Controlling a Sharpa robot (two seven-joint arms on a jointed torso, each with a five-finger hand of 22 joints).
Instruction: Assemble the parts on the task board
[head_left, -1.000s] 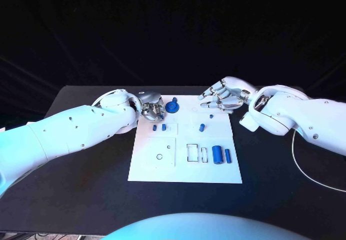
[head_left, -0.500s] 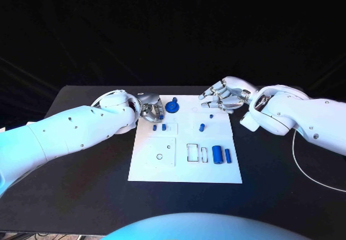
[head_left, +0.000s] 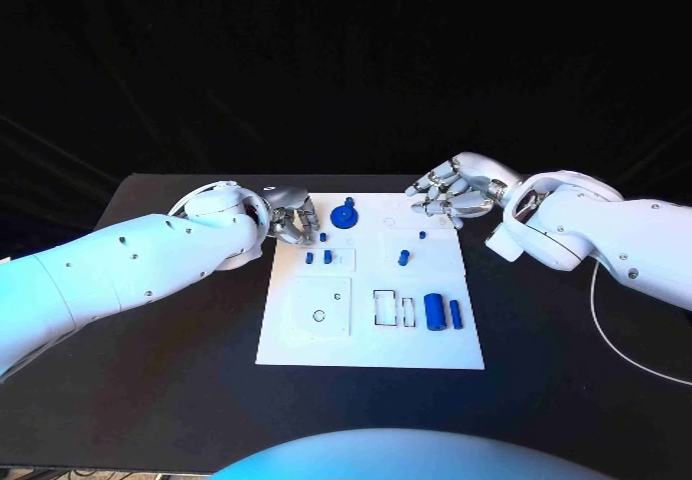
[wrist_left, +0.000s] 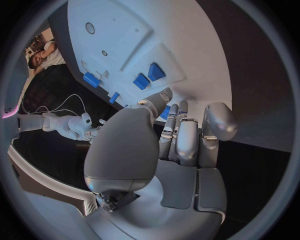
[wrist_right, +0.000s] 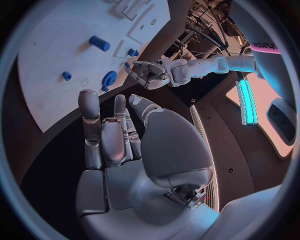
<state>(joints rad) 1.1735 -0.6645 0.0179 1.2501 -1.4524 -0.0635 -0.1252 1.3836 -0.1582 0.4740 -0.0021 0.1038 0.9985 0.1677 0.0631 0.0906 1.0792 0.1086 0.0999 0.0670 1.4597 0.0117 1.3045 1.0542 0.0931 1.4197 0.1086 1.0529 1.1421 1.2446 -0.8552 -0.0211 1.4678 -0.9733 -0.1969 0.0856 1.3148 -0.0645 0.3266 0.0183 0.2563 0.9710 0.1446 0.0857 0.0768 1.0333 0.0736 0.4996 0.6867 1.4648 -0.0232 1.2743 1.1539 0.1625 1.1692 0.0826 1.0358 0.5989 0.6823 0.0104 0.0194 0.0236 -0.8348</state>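
Note:
The white task board (head_left: 368, 335) lies mid-table. A round blue part with a knob (head_left: 345, 213) stands near its far edge. Two small blue parts (head_left: 319, 256) sit in a raised block, with a tiny one (head_left: 322, 237) beyond them. Two more small parts (head_left: 405, 256) lie further right. Two blue cylinders (head_left: 444, 311) lie beside an empty rectangular slot (head_left: 385, 305). My left hand (head_left: 293, 217) hovers at the board's far left corner, fingers apart and holding nothing (wrist_left: 181, 140). My right hand (head_left: 450, 197) hangs over the far right corner, fingers extended and empty (wrist_right: 119, 135).
A square plate with a small ring hole (head_left: 319, 314) occupies the board's near left. A white cable (head_left: 613, 335) runs over the black table on the right. Black table (head_left: 173, 340) surrounds the board on all sides.
My left hand has moved slightly leftward. My right hand has shifted slightly to the right.

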